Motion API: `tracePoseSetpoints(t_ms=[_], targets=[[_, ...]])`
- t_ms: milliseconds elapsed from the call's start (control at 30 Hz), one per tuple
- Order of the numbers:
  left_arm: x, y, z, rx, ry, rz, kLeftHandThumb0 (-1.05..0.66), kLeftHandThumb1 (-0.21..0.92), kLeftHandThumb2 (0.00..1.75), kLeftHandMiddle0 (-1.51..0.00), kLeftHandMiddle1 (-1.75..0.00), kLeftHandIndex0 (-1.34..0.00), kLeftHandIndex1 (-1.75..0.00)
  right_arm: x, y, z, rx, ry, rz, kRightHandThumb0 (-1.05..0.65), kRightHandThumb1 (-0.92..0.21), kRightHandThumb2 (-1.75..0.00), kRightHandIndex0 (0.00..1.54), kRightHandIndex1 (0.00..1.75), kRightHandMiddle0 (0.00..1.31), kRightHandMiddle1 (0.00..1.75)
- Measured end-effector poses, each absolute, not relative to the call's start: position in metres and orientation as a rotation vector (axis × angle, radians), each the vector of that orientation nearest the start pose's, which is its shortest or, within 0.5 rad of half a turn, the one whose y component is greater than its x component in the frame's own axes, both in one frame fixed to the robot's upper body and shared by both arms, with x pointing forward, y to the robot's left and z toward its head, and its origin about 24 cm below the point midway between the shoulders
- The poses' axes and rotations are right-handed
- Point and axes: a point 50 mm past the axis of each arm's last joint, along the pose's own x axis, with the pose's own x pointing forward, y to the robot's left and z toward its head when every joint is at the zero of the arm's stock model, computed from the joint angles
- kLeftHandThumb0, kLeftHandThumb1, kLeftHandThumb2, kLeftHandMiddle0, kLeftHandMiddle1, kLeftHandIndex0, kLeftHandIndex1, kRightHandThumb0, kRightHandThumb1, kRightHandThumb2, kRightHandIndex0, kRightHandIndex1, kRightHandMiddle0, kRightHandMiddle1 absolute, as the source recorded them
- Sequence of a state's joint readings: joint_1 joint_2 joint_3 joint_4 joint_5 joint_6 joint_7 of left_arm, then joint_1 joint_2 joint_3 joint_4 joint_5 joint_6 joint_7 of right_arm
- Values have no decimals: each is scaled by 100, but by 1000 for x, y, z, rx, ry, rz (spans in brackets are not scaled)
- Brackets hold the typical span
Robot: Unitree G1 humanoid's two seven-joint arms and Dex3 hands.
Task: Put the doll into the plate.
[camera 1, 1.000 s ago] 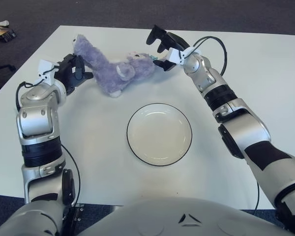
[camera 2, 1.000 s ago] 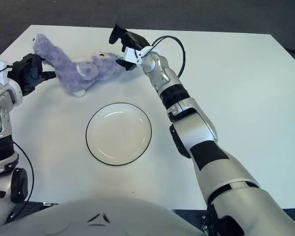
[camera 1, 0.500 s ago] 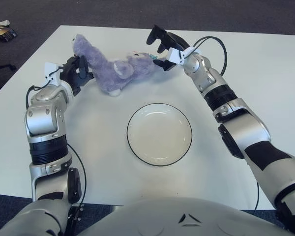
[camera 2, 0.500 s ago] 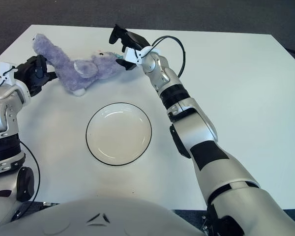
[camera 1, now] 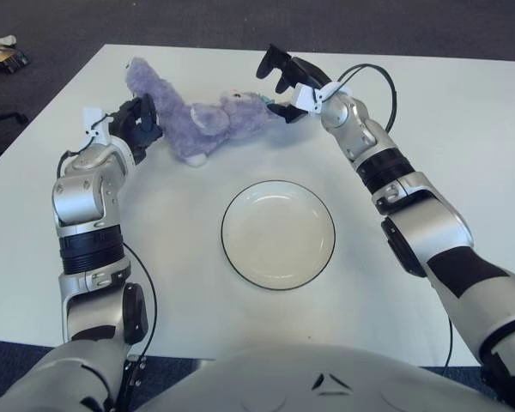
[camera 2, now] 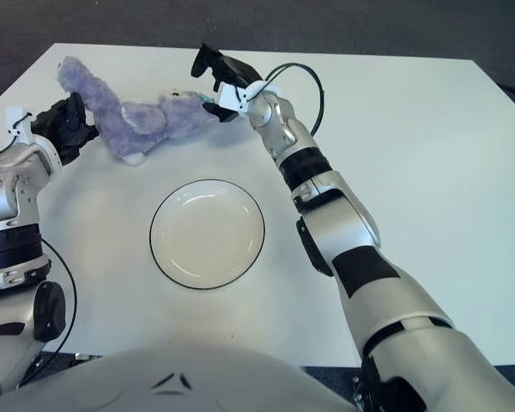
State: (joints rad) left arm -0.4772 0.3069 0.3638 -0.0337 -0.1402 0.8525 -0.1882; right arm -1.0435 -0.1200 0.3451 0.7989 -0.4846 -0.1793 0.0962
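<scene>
The purple doll (camera 1: 197, 120) lies on the white counter (camera 1: 463, 137) in the upper left of the frame, stretched from its raised end at upper left to its head near upper centre, well apart from the empty plate (camera 1: 278, 233) below it at centre. The left hand (camera 1: 136, 127) is at the doll's left end with its dark fingers (camera 1: 146, 116) against the plush; whether they have closed on it cannot be told. The right hand (camera 1: 283, 81) sits at the doll's head end, fingers spread and holding nothing, one fingertip close to the head. To do this step well, both hands should probably close firmly on opposite ends before lifting, since soft plush sags and slips. Then lift level, carry down toward centre frame, and lower the doll's middle over the plate so both ends hang over the rim.
</scene>
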Motion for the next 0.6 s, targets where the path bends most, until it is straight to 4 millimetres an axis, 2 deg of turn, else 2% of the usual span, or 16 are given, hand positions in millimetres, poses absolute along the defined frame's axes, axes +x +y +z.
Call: tracePoseSetpoints(t_ms=[200, 367, 433, 567, 600], targets=[[317, 249, 130, -96, 278, 100, -81, 92, 55, -17, -113, 0, 0, 388, -31, 185, -930, -433, 487, -48, -47, -98, 36, 108, 0, 129], [319, 248, 128, -118, 279, 118, -80, 92, 54, -17, -105, 0, 0, 387, -31, 186, -930, -435, 487, -48, -48, -98, 36, 107, 0, 128], [319, 248, 127, -126, 279, 127, -79, 92, 52, -19, -109, 0, 0, 387, -31, 186, -929, -435, 487, -48, -48, -97, 36, 107, 0, 127], [320, 248, 125, -135, 285, 151, -78, 92, 48, -22, -129, 0, 0, 387, -31, 185, -929, -434, 488, -47, -49, -97, 37, 108, 0, 127], [320, 248, 125, -136, 287, 157, -77, 92, 45, -23, -136, 0, -7, 387, -31, 185, -929, -433, 489, -47, -49, -97, 37, 109, 0, 127]])
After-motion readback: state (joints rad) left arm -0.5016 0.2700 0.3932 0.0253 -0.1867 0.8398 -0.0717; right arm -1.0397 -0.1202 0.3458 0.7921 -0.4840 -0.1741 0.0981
